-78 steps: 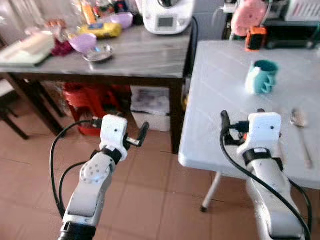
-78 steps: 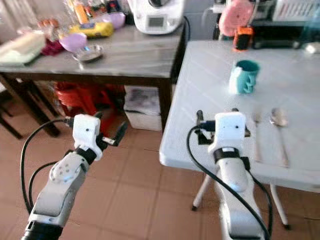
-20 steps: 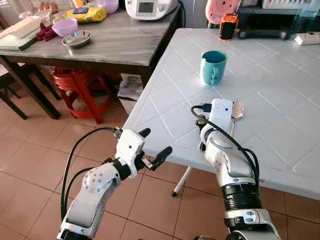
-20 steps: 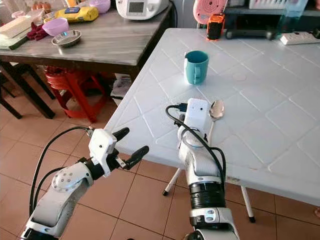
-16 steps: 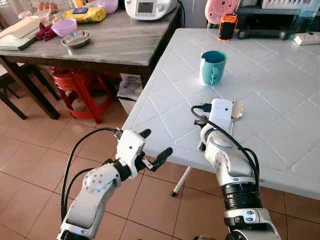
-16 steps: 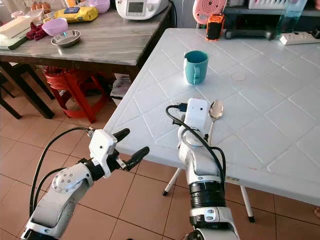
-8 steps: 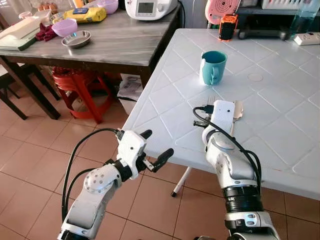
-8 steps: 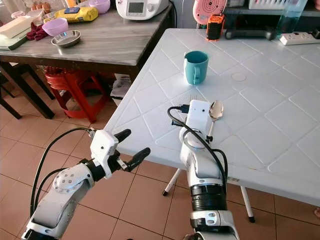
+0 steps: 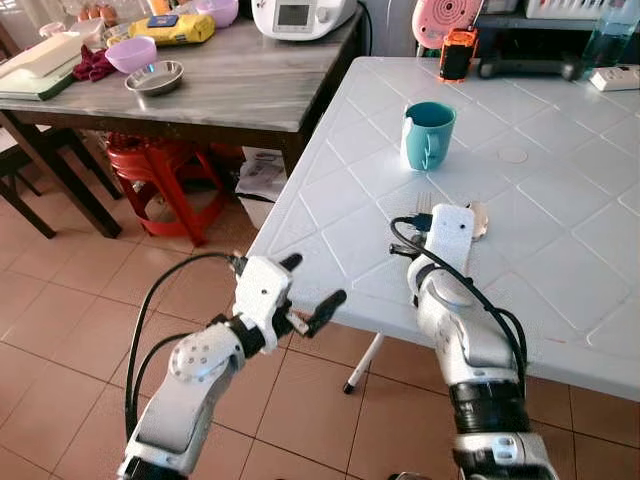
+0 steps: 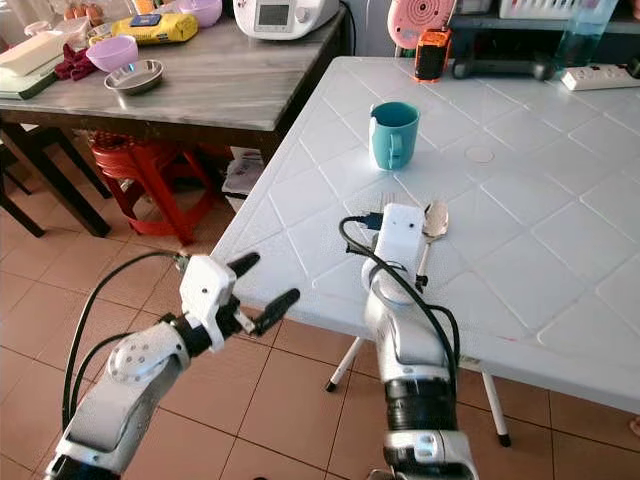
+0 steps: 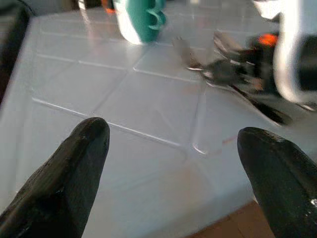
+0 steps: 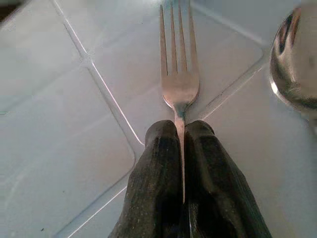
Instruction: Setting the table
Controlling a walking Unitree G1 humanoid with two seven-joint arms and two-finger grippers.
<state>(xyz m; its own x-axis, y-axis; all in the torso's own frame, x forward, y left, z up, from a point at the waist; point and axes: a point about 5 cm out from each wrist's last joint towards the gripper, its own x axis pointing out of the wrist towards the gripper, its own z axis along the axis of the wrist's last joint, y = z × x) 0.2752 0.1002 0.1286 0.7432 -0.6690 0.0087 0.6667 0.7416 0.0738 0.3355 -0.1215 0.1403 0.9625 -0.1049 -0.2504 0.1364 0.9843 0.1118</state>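
The white table (image 9: 560,290), moulded in a diamond grid, stood beside a cluttered grey wooden table (image 9: 250,90) over a tiled floor. Near its front edge lay the fork (image 12: 179,74), a plain steel one with slim tines pointing away from the robot. The right gripper (image 12: 180,144) was clamped on the fork's handle, low against the tabletop, probably so it could slide or set the fork square in its place. Just beside the fork sat a spoon (image 10: 435,222), its bowl shiny; farther back was a teal mug (image 10: 392,134). The left gripper (image 9: 310,295) hung off the table edge, fingers spread and empty, likely kept clear.
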